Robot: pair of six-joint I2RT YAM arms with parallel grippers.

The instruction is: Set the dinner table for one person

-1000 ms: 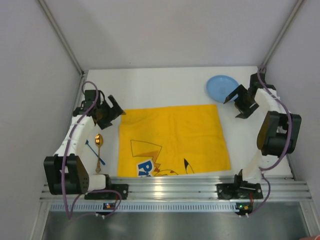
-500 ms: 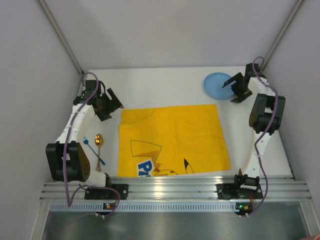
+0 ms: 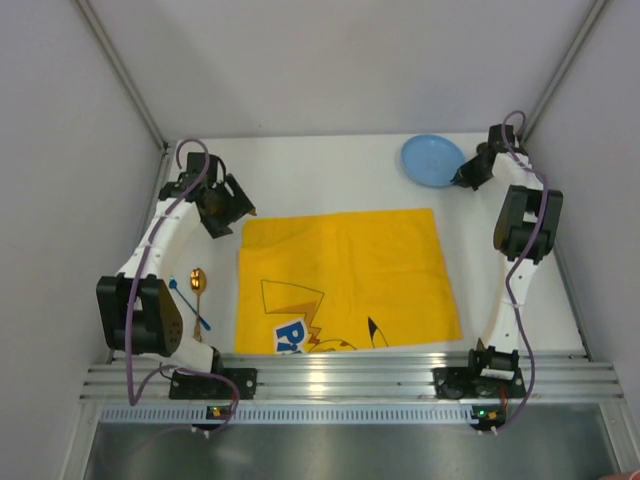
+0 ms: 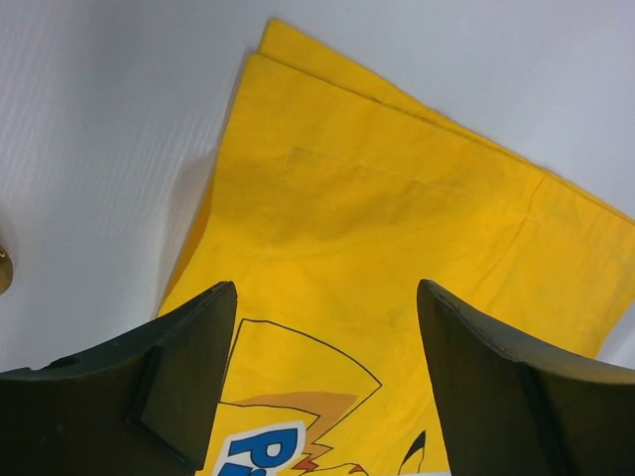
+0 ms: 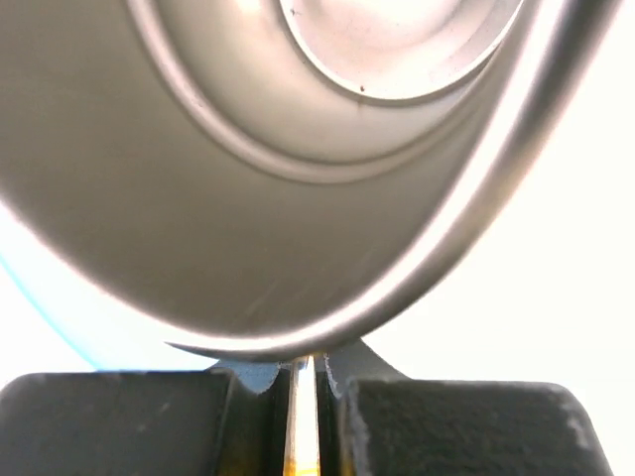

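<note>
The white dinner table [image 3: 320,175] carries a yellow cartoon-printed mat [image 3: 345,280] in its middle. At the far right lies a blue plate [image 3: 430,160]. My right gripper [image 3: 468,176] is shut on its near-right rim. In the right wrist view a grey round thing fills most of the picture, the plate's edge pinched at the tips of the right gripper [image 5: 303,369]. My left gripper [image 3: 235,205] hangs open over the mat's far left corner. In the left wrist view only the mat [image 4: 397,198] shows between the spread fingers of the left gripper [image 4: 325,290].
A gold spoon [image 3: 197,285] and a blue utensil [image 3: 190,303] lie side by side on the table left of the mat, near the left arm. Grey walls close in the back and both sides. A metal rail runs along the near edge.
The right gripper reached further back, shut on the plate's rim, and the plate shifted back and left. The left gripper drifted back towards the mat's far left corner, narrowing slightly.
</note>
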